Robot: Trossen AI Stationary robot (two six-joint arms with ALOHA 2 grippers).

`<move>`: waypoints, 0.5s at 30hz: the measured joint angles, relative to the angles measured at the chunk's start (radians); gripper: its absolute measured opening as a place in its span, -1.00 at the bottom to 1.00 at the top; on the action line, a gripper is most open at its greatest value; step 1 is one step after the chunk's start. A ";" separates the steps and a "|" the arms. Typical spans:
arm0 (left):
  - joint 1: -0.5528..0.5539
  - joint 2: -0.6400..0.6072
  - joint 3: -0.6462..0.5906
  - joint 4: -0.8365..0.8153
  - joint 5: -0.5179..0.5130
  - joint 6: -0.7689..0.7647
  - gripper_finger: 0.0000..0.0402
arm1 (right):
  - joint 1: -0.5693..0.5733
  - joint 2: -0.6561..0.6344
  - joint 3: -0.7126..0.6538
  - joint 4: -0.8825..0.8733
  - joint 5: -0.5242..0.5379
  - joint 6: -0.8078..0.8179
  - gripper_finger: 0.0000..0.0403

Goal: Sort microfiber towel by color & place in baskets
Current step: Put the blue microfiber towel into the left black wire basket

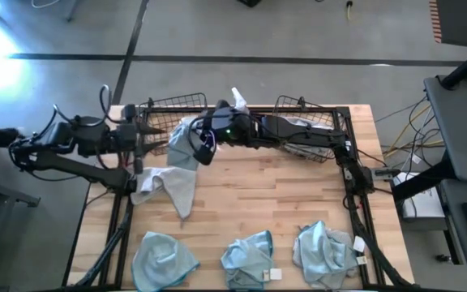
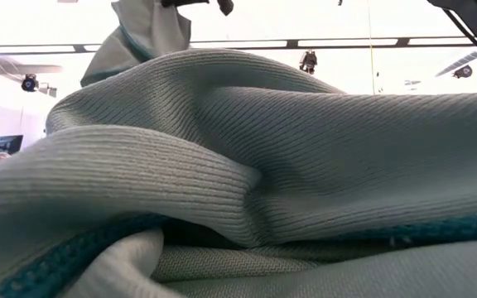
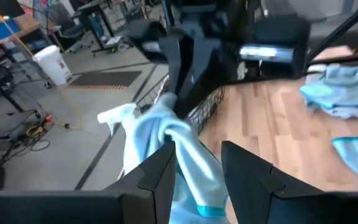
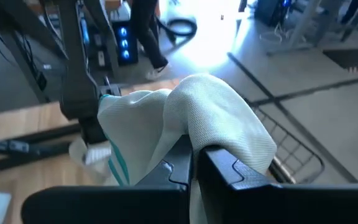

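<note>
Right claw [image 1: 202, 146] was clamped shut on a pale towel [image 1: 186, 138] and held it up near the left basket [image 1: 171, 109] at the worktop's [image 1: 282, 203] far edge; in the right wrist view the cloth [image 4: 204, 118] bunched over the closed fingers [image 4: 185, 165]. Left claw [image 1: 142, 138] stood with its fingers apart just beside that hanging cloth, gripping nothing that could be seen, and its wrist view showed the light teal-blue fabric [image 3: 179, 149] draping between the two fingers [image 3: 157, 180], with the right arm's dark body and the basket mesh close behind. From above, a second cloth [image 1: 169, 188] lay spread on the wood below the left claw, its long axis running from the left edge toward the worktop's middle. Three more towels lay crumpled in a row along the near edge: one at the left [image 1: 163, 259], one in the middle [image 1: 248, 258], one at the right [image 1: 324, 253]. The right basket [image 1: 310, 113] sat partly under the right arm. A ribbed teal-edged cloth [image 2: 247, 190] filled almost the whole low view and blocked the worktop behind it, leaving only the lifted towel's [image 2: 143, 37] lower part visible above it.
</note>
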 joint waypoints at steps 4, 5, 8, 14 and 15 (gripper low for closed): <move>0.000 0.010 -0.007 0.015 -0.036 -0.001 -0.43 | 0.001 -0.003 0.000 0.054 -0.002 -0.009 -0.94; 0.001 0.010 -0.007 0.024 -0.037 -0.002 -0.43 | 0.001 -0.006 0.000 0.065 -0.003 -0.009 -0.94; 0.001 0.014 -0.008 0.060 -0.038 -0.008 -0.43 | 0.001 -0.011 0.000 0.086 -0.008 -0.009 -0.94; 0.001 0.022 -0.008 0.109 -0.038 -0.011 -0.43 | 0.005 -0.019 0.000 0.102 -0.051 -0.006 -0.94; 0.001 0.024 -0.008 0.114 -0.038 -0.011 -0.43 | 0.007 -0.021 0.000 0.106 -0.061 -0.006 -0.94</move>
